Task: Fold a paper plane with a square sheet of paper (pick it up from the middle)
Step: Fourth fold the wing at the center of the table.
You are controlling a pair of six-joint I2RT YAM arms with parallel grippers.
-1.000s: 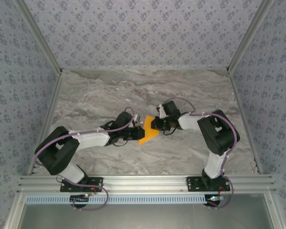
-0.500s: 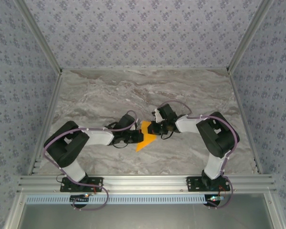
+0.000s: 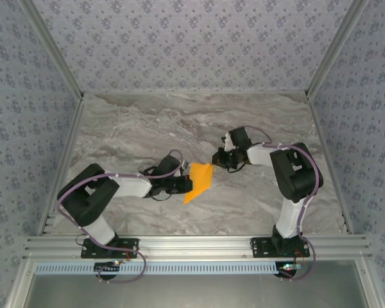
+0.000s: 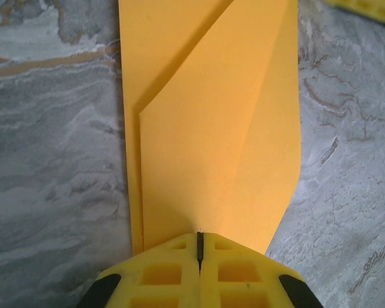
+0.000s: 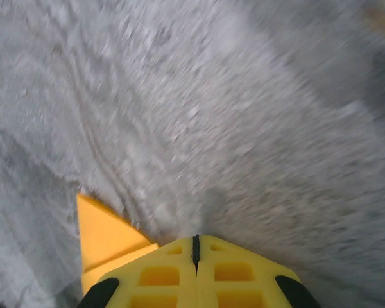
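The orange sheet of paper (image 3: 199, 180) is folded into a long strip with a diagonal flap on top (image 4: 212, 128). It lies low over the marble table near the middle. My left gripper (image 3: 185, 185) is shut, its tips pressing on top of the near end, and the paper lies flat under them. My right gripper (image 3: 216, 158) is shut and empty, a short way up and to the right of the paper, apart from it. In the right wrist view its closed jaws (image 5: 194, 240) hang over blurred table, with a corner of the paper (image 5: 106, 232) at the lower left.
The grey marble table (image 3: 147, 128) is walled by patterned panels at the back and both sides. An aluminium rail (image 3: 192, 244) with the arm bases runs along the near edge.
My right gripper has drawn back from the paper, up and to the right, staying shut. The left gripper has closed fully and come down onto the paper.
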